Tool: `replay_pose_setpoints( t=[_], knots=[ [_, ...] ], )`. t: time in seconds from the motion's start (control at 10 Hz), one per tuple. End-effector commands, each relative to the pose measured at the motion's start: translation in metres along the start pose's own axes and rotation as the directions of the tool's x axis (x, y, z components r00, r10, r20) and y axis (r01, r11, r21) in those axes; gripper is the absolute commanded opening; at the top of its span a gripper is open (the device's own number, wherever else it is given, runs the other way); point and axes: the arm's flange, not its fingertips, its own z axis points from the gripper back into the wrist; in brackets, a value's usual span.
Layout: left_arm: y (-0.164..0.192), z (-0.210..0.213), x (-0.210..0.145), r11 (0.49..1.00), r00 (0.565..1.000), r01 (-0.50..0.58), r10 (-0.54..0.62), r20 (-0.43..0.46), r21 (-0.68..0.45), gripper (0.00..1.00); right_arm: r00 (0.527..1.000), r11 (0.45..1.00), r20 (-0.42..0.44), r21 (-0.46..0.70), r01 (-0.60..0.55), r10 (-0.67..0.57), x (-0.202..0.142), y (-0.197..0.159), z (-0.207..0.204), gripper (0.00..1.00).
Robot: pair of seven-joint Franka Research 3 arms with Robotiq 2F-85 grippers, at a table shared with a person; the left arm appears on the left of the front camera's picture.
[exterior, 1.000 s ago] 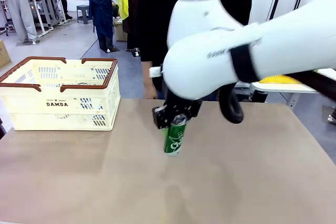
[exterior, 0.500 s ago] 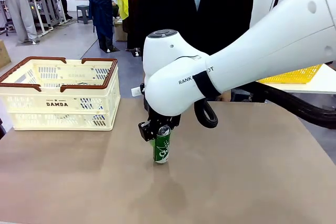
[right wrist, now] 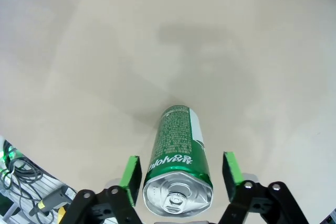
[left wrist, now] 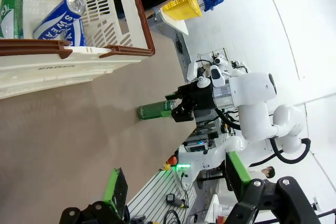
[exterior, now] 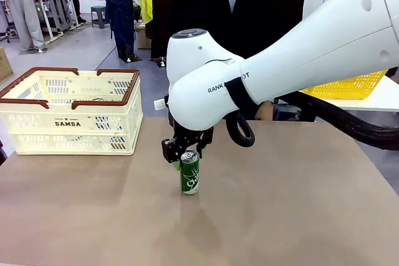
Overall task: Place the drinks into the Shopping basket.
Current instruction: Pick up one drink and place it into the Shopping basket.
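A green drink can stands upright on the brown table, right of the cream Shopping basket. My right gripper hangs over the can's top. In the right wrist view its green pads flank the can with small gaps on both sides, so the jaws are open. The left wrist view looks into the basket, where a blue can and a green can lie. My left gripper is open with nothing between its fingers, well away from the standing can.
A person in a dark jacket stands at the far edge behind my right arm, one hand near the table. A yellow mesh basket sits on a white table at the right. Bare tabletop lies between the can and the basket.
My right arm carried the green can leftward and lowered it onto the table. Its jaws have now spread away from the can. The left gripper stays open.
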Motion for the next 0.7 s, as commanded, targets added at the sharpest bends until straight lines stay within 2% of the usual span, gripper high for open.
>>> replay_pose_setpoints(
  t=[0.0,0.3,0.5,0.6],
  knots=[
    [0.0,0.001,-0.003,1.0,1.0,0.018,-0.018,-0.008,-0.001,1.0,0.999,0.999,0.0,-0.01,0.034,-0.034,-0.001,0.0,0.004,1.0],
    [0.0,0.001,-0.003,1.0,1.0,0.018,-0.018,-0.008,-0.001,1.0,0.999,0.999,0.021,0.003,0.041,-0.041,-0.01,-0.009,0.028,1.0],
    [0.0,0.001,-0.003,1.0,1.0,0.018,-0.018,-0.008,-0.001,1.0,0.991,0.986,-0.006,0.097,0.132,-0.132,-0.036,-0.054,0.096,1.0],
    [0.0,0.001,-0.003,1.0,1.0,0.018,-0.018,-0.008,-0.001,1.0,0.977,0.962,-0.048,0.174,0.212,-0.207,-0.058,-0.095,0.131,1.0]
  ],
)
